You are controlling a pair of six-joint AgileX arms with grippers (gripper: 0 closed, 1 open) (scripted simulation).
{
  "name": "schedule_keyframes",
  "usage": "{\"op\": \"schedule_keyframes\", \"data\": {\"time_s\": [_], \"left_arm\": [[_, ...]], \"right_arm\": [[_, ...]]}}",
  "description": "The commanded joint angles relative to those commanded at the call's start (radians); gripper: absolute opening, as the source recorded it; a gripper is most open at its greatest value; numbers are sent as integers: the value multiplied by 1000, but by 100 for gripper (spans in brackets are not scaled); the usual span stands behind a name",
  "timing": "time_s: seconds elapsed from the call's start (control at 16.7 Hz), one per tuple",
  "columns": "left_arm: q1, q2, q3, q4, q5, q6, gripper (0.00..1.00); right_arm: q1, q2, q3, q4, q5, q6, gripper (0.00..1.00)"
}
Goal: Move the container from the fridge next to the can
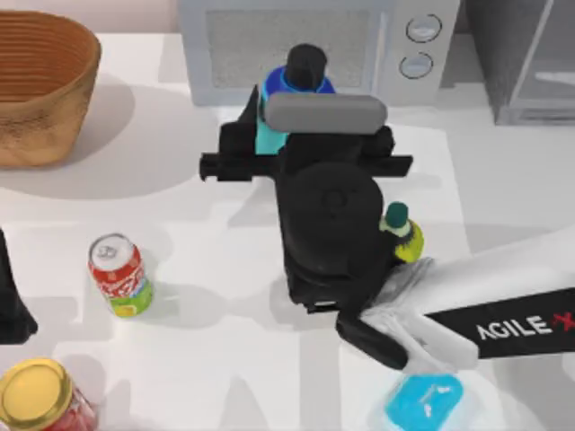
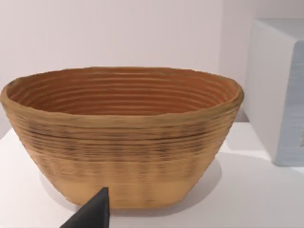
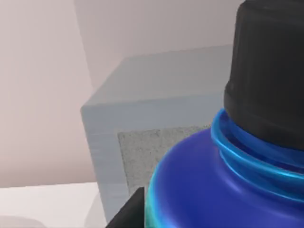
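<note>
Half the container was hidden by the right hand upper centre, clamped on it; can sat lower left.

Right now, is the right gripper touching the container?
Yes. In the top view the right gripper sits at the container, but the arm hides the fingers. The right wrist view shows the container very close, against the finger.

Two bottles, one can, one jar, one basket, one microwave, one fridge, one cyan box.
</note>
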State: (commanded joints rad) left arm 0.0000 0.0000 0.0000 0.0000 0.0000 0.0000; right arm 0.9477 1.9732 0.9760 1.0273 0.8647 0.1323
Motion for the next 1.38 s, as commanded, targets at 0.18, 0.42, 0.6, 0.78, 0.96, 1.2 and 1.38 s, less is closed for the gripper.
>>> {"op": "schedule_keyframes", "data": {"time_s": [0.18, 0.42, 0.6, 0.78, 0.96, 1.2, 1.38], "left_arm": [[0, 0, 0, 0, 0, 0, 100], [0, 0, 0, 0, 0, 0, 100], [0, 0, 0, 0, 0, 0, 100], [0, 0, 0, 0, 0, 0, 100], [0, 0, 0, 0, 0, 0, 100], [0, 0, 0, 0, 0, 0, 100], [0, 0, 0, 0, 0, 0, 100]], "right_arm": [[129, 103, 20, -7, 162, 20, 0], [191, 201, 10, -14, 293, 36, 0], [193, 209, 8, -15, 303, 38, 0], [189, 204, 8, -17, 300, 42, 0], [200, 180, 3, -27, 292, 57, 0], [196, 207, 7, -14, 299, 40, 0], [193, 209, 8, -15, 303, 38, 0]]}}
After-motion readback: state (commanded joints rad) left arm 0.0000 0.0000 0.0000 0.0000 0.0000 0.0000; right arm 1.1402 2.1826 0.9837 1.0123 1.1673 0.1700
